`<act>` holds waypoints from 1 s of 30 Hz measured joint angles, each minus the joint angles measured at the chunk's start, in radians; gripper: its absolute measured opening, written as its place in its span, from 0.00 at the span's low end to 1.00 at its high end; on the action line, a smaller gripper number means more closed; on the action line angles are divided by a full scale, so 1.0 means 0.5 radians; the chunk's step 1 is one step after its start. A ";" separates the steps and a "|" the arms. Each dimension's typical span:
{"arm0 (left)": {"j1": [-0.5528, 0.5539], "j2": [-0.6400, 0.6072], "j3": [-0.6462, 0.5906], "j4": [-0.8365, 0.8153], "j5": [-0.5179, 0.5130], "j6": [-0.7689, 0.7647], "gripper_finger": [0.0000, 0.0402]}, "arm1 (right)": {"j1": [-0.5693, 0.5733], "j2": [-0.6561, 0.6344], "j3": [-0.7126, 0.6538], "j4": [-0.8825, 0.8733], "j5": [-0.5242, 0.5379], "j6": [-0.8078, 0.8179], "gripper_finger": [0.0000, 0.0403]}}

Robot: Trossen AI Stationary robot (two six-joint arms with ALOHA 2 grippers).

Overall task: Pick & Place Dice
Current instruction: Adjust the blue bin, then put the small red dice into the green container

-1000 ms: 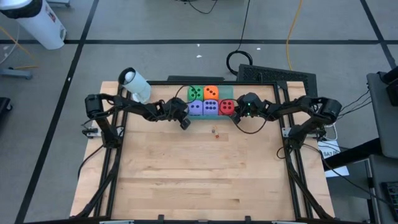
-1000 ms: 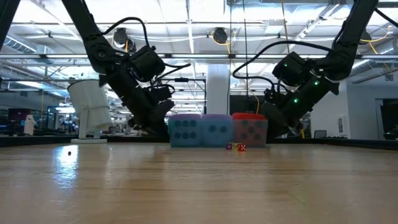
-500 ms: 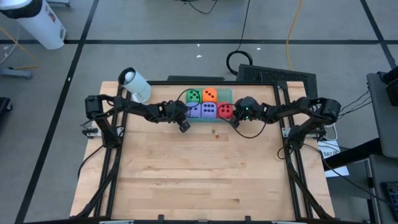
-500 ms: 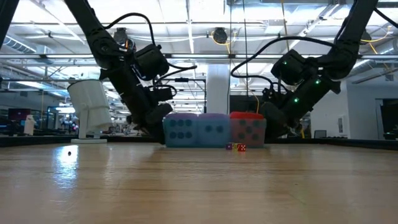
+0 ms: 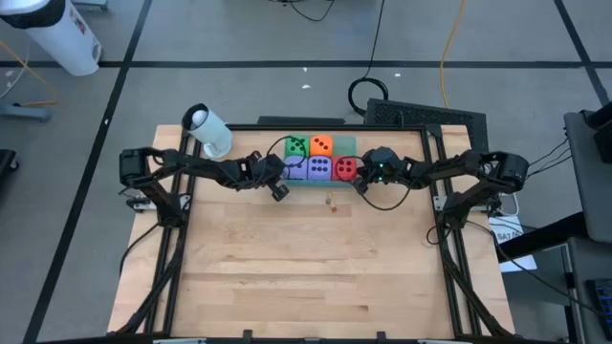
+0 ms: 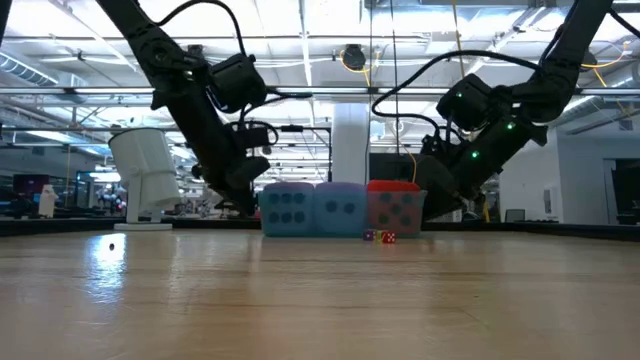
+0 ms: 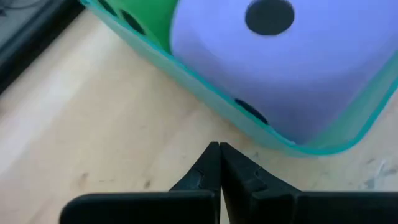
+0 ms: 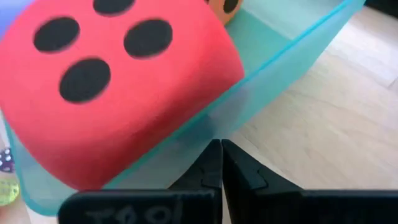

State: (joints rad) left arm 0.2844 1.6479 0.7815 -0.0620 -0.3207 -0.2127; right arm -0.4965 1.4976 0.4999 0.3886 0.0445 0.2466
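Note:
Five dice sit in a flat translucent green tray (image 5: 347, 145) near the table's far edge. The green die (image 5: 298, 146) and the orange die (image 5: 322, 145) stand behind two purple dice (image 5: 295, 168) (image 5: 318, 168) and a red die (image 5: 345, 169). My left gripper (image 5: 278, 189) is shut. It hovers low at the tray's near left corner (image 7: 292, 144), with a strip of bare wood between its tips (image 7: 219, 148) and the tray. My right gripper (image 5: 362, 182) is shut at the tray's right side, beside the red die (image 8: 118, 93). My right gripper (image 8: 221, 144) touches the tray's right wall (image 8: 267, 81) with its shut fingertips, just outside the red die. It comes slanting down from the table's right. The tray lies flat on the table with the dice in it.
Three tiny dice (image 5: 332, 203) lie on the wood just in front of the tray and also show in the low view (image 6: 378, 237). A white cylinder (image 5: 207, 130) stands at the far left corner. The near half of the table is bare wood (image 5: 306, 277).
My right gripper has barely moved, and the tray with all its dice has slid a little to the left along the table. My left gripper has drawn back toward the left. Both stayed shut.

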 joint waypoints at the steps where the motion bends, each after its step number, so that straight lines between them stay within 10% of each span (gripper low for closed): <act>1: -0.007 -0.005 0.000 0.003 -0.018 0.000 0.01 | 0.000 -0.017 0.000 -0.025 0.003 -0.001 0.00; 13: -0.184 -0.504 -0.094 -0.311 -0.390 0.098 0.01 | 0.145 -0.513 -0.002 -0.434 0.068 -0.088 0.00; 23: -0.311 -1.443 -0.657 0.430 0.474 0.618 0.01 | 0.596 -0.959 -0.099 -0.283 0.064 -0.232 0.00; 30: -0.282 -1.851 -0.838 0.259 0.484 0.497 0.02 | 0.854 -0.721 -0.280 0.229 0.208 -0.305 0.00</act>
State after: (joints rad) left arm 0.1436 0.7222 0.3624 0.0675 -0.0789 0.0357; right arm -0.0694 1.1371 0.3597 0.5032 0.1485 0.0942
